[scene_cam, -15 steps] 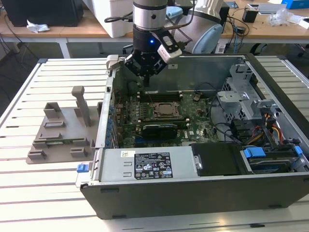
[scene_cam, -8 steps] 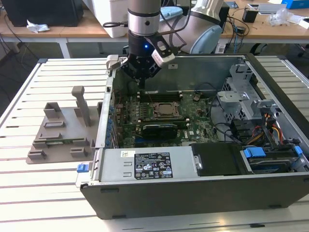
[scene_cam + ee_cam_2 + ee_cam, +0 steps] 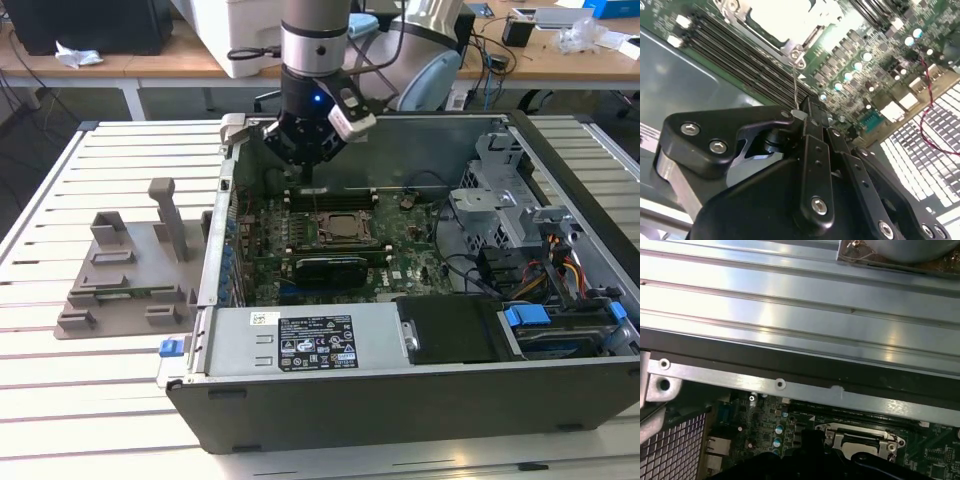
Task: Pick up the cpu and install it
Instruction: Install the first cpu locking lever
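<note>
Your gripper (image 3: 305,178) hangs in the upper middle of the exterior view, inside the open computer case (image 3: 400,395). It is low over the green motherboard (image 3: 410,262), just behind the black-framed socket (image 3: 318,216).

In the second wrist view the two jaws are closed together. A thin wire lever (image 3: 796,85) runs from the corner of the socket up to the gripper's tip (image 3: 807,112). I cannot tell if the jaws pinch the wire or just touch it.

The cpu (image 3: 780,17) looks like the pale, shiny square lying flat inside the socket frame. In the exterior view that spot is in the middle of the board (image 3: 346,229). So I think the chip is already in its place, and the work now is on the lever beside it. The grey holder (image 3: 125,270) sits on the table at the exterior view's left, right beside the case.

To do this step well, go slowly. The wire is thin and can bend or slip out. Keep your tip on the wire and away from the long black slots beside it. Do not push on the chip. Watch the second wrist view, because it shows the wire best.
</note>
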Controlling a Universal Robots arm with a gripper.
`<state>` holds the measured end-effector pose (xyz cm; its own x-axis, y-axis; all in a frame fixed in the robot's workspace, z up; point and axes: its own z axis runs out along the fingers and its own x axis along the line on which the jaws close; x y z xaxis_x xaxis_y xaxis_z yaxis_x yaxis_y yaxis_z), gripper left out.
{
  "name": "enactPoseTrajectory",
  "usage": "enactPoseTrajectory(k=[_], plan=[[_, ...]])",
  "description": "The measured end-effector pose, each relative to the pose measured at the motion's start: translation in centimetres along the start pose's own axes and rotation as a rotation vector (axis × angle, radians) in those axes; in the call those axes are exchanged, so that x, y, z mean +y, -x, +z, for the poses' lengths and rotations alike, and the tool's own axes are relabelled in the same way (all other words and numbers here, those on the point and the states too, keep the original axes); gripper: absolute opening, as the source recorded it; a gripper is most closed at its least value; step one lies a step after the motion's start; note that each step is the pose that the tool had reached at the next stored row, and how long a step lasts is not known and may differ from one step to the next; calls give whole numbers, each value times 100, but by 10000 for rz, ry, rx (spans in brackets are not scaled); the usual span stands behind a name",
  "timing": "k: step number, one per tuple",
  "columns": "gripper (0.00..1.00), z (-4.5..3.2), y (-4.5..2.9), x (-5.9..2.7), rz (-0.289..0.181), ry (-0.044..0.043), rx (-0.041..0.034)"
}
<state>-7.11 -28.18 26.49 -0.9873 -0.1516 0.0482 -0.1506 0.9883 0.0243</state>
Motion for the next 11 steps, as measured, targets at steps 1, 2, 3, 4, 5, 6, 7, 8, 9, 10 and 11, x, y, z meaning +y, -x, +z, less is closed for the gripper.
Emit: enactPoseTrajectory(k=[1,2,3,4,5,6,7,8,9,10,11], plan=[[11,2,16,-2,11,2,6],[11,4,36,-6,21,2,13],[11,6,51,-8,29,4,20],[11,13,91,-14,49,8,39],[11,24,137,-21,69,13,62],[11,29,148,-23,76,14,69],[11,34,158,-25,81,15,75],[11,37,167,-26,84,15,78],[11,45,191,-30,91,18,87],[11,49,205,-32,95,18,93],[11,52,218,-34,100,20,98]])
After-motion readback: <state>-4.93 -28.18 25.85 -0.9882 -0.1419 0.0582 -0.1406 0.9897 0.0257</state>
